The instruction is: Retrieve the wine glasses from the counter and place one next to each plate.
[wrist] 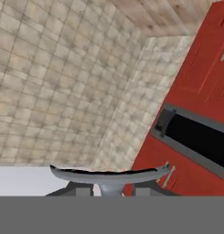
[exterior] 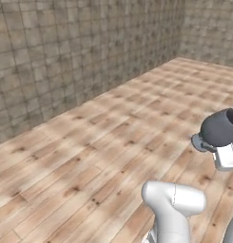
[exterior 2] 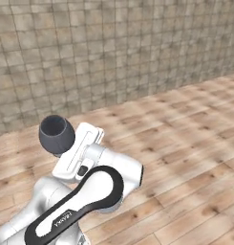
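Glass [exterior 2: 57,134] above floor [exterior 2: 185,143] — wall [exterior 2: 113,52] behind

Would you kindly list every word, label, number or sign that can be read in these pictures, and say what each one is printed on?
Small white lettering on the dark band of the robot arm, right base view: too small and blurred to read.
No text shows on the dark wine glass, the tiled wall, the wooden floor or the red cabinets.
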